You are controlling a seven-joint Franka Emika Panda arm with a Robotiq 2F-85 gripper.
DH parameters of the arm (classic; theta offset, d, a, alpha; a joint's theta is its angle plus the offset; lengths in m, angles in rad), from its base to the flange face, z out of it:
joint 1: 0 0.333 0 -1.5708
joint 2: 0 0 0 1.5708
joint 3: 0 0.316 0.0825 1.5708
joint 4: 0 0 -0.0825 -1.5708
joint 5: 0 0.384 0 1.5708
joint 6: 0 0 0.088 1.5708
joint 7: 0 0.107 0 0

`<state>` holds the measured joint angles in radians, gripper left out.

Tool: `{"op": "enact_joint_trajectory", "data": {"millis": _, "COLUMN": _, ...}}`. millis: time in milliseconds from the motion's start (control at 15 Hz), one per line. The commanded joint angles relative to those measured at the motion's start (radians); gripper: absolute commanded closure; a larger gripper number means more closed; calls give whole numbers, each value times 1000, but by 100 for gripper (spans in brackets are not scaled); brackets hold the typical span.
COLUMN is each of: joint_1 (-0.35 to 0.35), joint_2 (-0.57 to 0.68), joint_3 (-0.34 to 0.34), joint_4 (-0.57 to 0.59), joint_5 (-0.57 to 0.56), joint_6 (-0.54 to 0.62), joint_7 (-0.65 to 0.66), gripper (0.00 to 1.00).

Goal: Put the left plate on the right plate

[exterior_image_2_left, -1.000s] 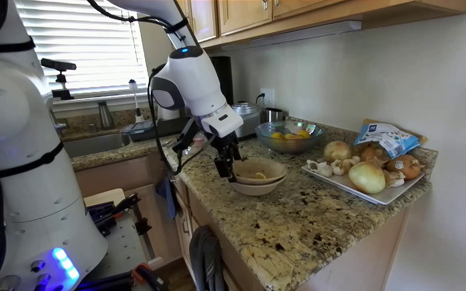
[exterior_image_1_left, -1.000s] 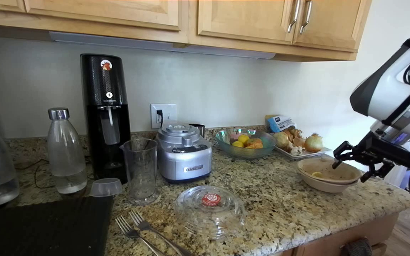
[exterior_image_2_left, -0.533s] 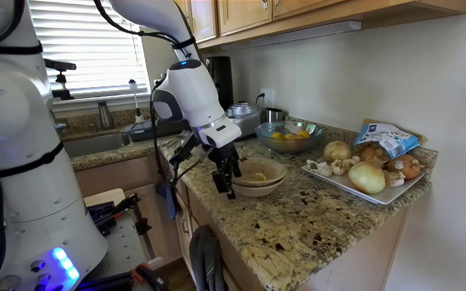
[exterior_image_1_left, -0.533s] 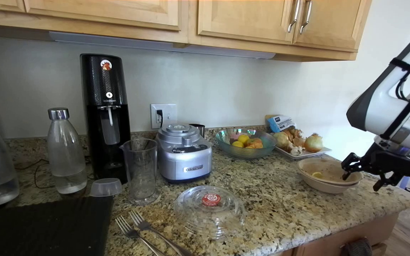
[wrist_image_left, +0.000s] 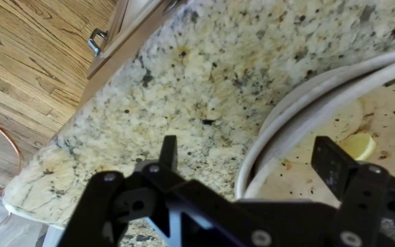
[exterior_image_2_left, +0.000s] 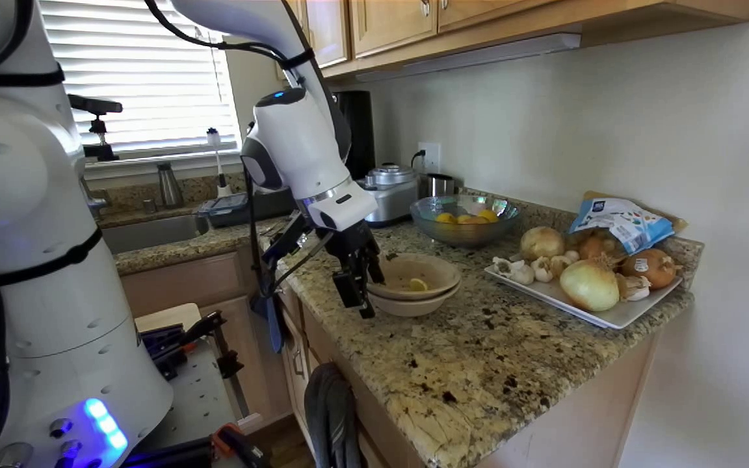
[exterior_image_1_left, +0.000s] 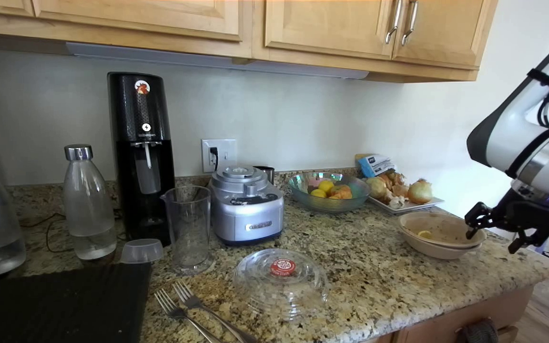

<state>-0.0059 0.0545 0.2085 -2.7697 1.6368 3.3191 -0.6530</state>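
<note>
The gripper [exterior_image_1_left: 491, 241], fingers spread wide, hovers at the rim of the upper plate [exterior_image_2_left: 432, 270], one finger over its inside and the other out past the edge; from here I cannot tell whether either touches. The plate, cream-rimmed and tan within, is flecked with dark specks and holds a lemon wedge [wrist_image_left: 359, 146]; it sits inside the lower plate [exterior_image_2_left: 413, 308], a dark gap showing between the two rims. Under them lies a surface [exterior_image_2_left: 478, 377] of speckled granite in gold, grey and black. Near them stand a glass bowl [exterior_image_2_left: 465, 236] of fruit [exterior_image_1_left: 340, 191] and a white tray [exterior_image_2_left: 543, 290] of onions [exterior_image_2_left: 589, 286] and garlic [exterior_image_2_left: 515, 270], topped by a blue packet [exterior_image_2_left: 628, 224]. Farther along, a silver food processor [exterior_image_1_left: 248, 219] and a tall black machine [exterior_image_1_left: 142, 143] stand under wooden cabinets [exterior_image_1_left: 327, 28]; a blind-covered window [exterior_image_2_left: 144, 84] glows beyond.
</note>
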Motion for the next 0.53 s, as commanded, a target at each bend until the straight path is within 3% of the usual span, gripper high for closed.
{"op": "enact_joint_trajectory", "data": {"millis": 0, "joint_1": 2, "joint_2": -15, "joint_3": 7, "joint_4": 0, "joint_5": 22, "joint_6": -1, "joint_7": -15, "gripper": 0}}
{"op": "enact_joint_trajectory", "data": {"millis": 67, "joint_1": 3, "joint_2": -23, "joint_3": 11, "joint_4": 1, "joint_5": 26, "joint_6": -1, "joint_7": -18, "gripper": 0}}
{"op": "enact_joint_trajectory", "data": {"millis": 133, "joint_1": 49, "joint_2": -32, "joint_3": -32, "joint_4": -40, "joint_5": -141, "joint_6": -6, "joint_7": 156, "gripper": 0}}
{"op": "enact_joint_trajectory", "data": {"millis": 467, "joint_1": 49, "joint_2": -22, "joint_3": -33, "joint_4": -39, "joint_5": -142, "joint_6": -6, "joint_7": 156, "gripper": 0}}
